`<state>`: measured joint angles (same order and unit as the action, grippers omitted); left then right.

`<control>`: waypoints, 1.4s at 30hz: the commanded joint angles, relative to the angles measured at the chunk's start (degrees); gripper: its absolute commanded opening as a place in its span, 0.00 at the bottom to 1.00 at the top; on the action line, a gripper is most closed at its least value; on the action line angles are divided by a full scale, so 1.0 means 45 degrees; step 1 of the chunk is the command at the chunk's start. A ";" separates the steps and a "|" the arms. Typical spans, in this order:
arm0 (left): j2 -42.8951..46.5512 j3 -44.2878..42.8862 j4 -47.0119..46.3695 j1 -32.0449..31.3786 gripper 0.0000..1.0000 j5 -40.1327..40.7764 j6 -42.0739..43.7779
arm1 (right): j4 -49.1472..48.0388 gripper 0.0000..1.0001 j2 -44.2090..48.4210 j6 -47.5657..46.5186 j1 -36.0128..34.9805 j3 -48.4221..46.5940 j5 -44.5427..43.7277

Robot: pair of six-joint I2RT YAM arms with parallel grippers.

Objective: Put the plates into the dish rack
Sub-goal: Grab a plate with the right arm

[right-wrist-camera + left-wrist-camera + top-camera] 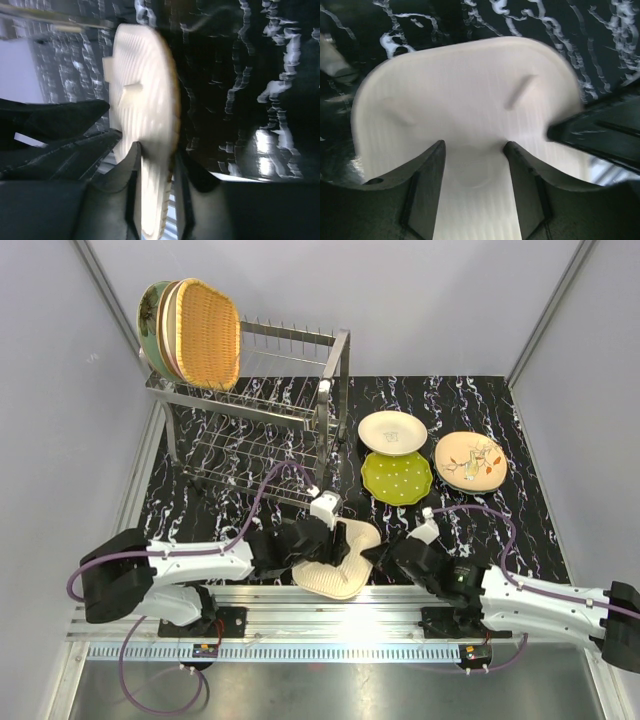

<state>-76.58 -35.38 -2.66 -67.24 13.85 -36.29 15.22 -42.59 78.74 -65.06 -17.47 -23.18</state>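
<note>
Our two arms match: the left arm (190,562) and the right arm (530,605) each have white tube links between chunky black joints. A purple cable (262,495) loops along each. A white camera block (324,508) tops each wrist. The left gripper (335,545) and right gripper (385,552) have black curved fingers (427,190). Black bases are bolted to a silver rail (300,625).
</note>
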 commanded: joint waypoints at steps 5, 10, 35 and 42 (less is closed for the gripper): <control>0.0472 -0.0381 0.0511 -0.0311 0.56 -0.1203 0.0154 | -0.3930 0.12 0.0107 -0.0213 -0.0113 -0.1566 -0.0415; 0.1059 -0.0673 0.1467 -0.0292 0.67 -0.0384 0.0506 | -0.3520 0.05 0.0577 -0.0349 -0.0113 -0.1702 -0.0825; 0.6801 -0.1728 0.5276 -0.0175 0.99 0.1124 0.3552 | -0.0809 0.00 -0.0652 -0.0447 -0.0113 -0.4022 -0.1838; 0.6978 -0.2177 0.5746 -0.0505 0.99 0.0107 0.4236 | 0.1107 0.00 -0.2994 -0.0564 -0.0113 -0.6895 -0.2603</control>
<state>-45.67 -41.58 22.81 -68.31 17.12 -20.47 19.75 -52.77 75.42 -65.14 -41.43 -29.54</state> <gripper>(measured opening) 0.987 0.206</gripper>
